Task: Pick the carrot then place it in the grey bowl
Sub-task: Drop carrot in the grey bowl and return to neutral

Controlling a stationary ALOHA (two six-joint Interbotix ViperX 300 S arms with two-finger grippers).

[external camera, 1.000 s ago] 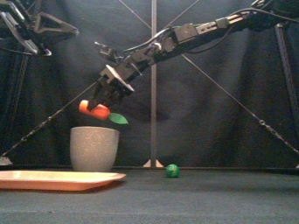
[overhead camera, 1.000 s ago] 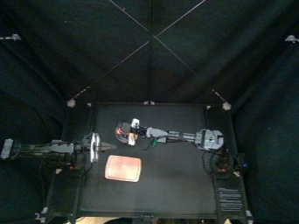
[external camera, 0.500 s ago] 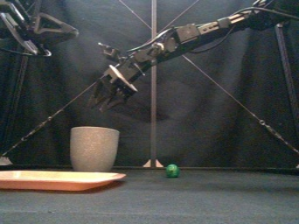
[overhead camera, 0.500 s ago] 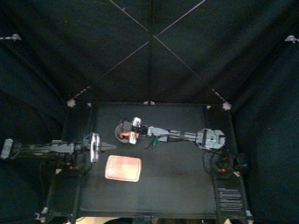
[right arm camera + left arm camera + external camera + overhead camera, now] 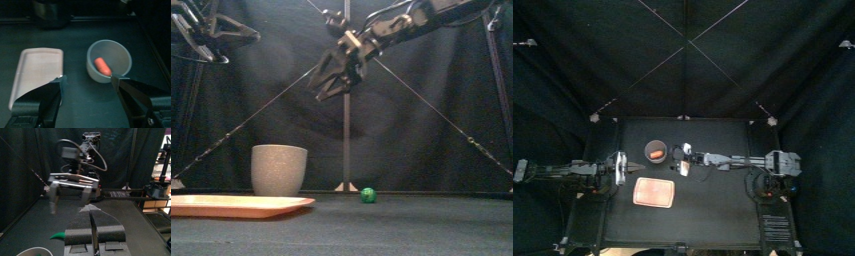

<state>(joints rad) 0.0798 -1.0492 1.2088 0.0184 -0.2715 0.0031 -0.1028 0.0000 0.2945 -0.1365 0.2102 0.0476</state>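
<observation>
Top view: the black worktop (image 5: 714,212) is mostly bare, with black curtains (image 5: 687,60) closing off the back and sides. The grey cup (image 5: 647,150) stands left of centre, and the carrot (image 5: 655,156) shows as an orange spot inside it. The pink tray (image 5: 655,193) lies flat nearer the front, close to the cup but not touching it. My right gripper (image 5: 683,155) hangs just right of the cup, and the left gripper (image 5: 617,170) sits off by the left edge.

Front view: the cup is upright behind the tray's right end, and its wall hides the carrot. A small green toy (image 5: 368,195) sits on the worktop to the right, well apart from the cup. The right gripper is high up, above and to the right of the cup.

Left wrist view: my left fingers are pressed together with only a thin seam between them. Across the worktop, the right gripper's fingers are spread wide.

Right wrist view: the right fingers (image 5: 50,97) are wide and hold nothing. Below them the carrot lies in the bottom of the cup, with the tray beside it.
</observation>
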